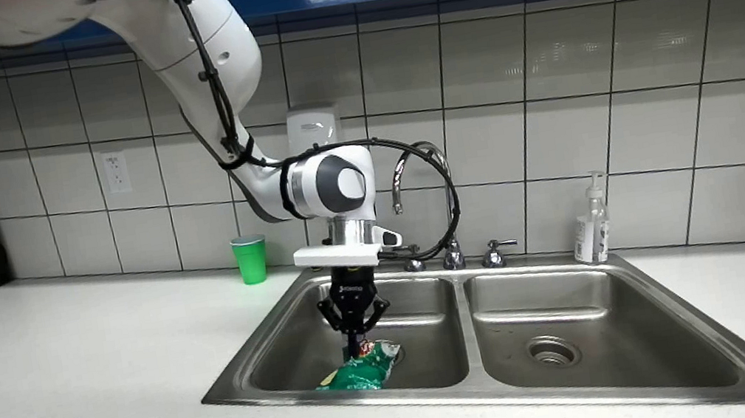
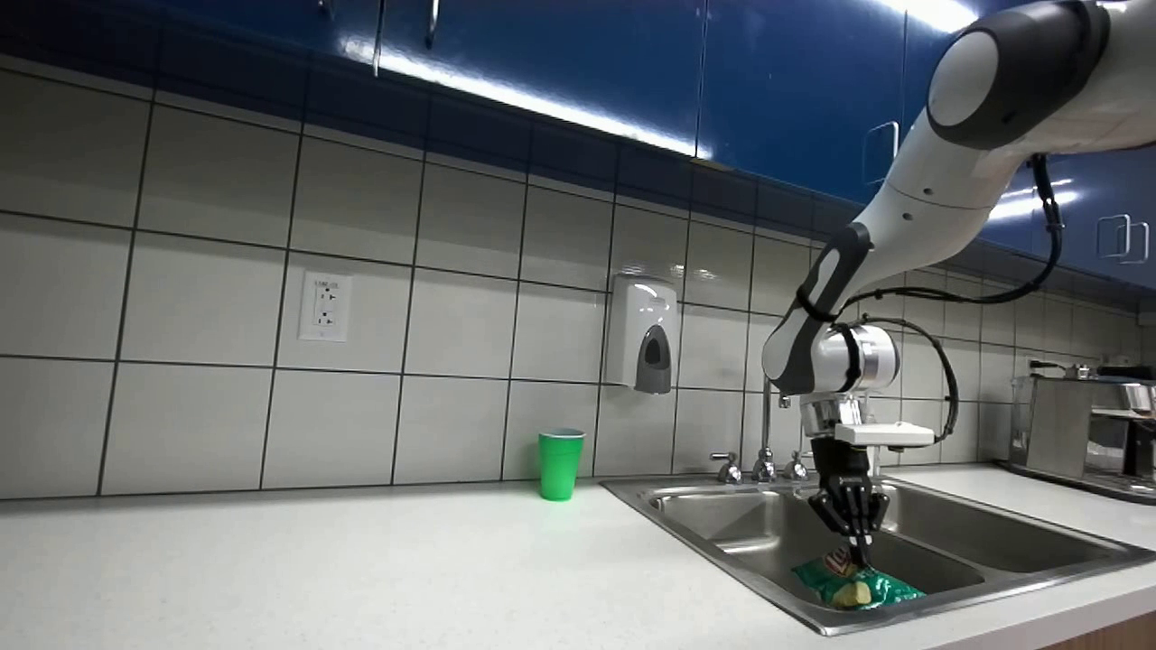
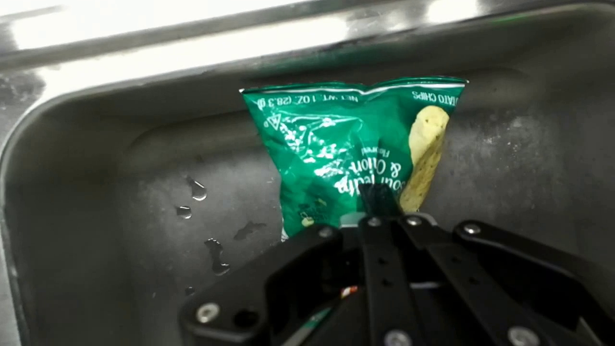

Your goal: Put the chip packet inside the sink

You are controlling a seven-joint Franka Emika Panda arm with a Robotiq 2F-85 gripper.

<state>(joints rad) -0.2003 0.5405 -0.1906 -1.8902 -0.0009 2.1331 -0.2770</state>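
Pinching the shiny green chip packet (image 3: pixel 326 139) between its closed-together fingers, the gripper (image 1: pixel 353 350) points down into the sink (image 1: pixel 467 328). The packet is inside the basin (image 1: pixel 425 305) nearer the green cup (image 2: pixel 560 465); whether it touches the basin floor, I cannot tell. Its film is creased and full of glints, tapering from a flat sealed edge toward the black fingers, with white lettering and a pale yellow chip printed on it. Grey steel curves smoothly at the corners, a few water drops (image 3: pixel 198 192) on the floor. The cup flares upward on the smooth white counter (image 2: pixel 361 560).
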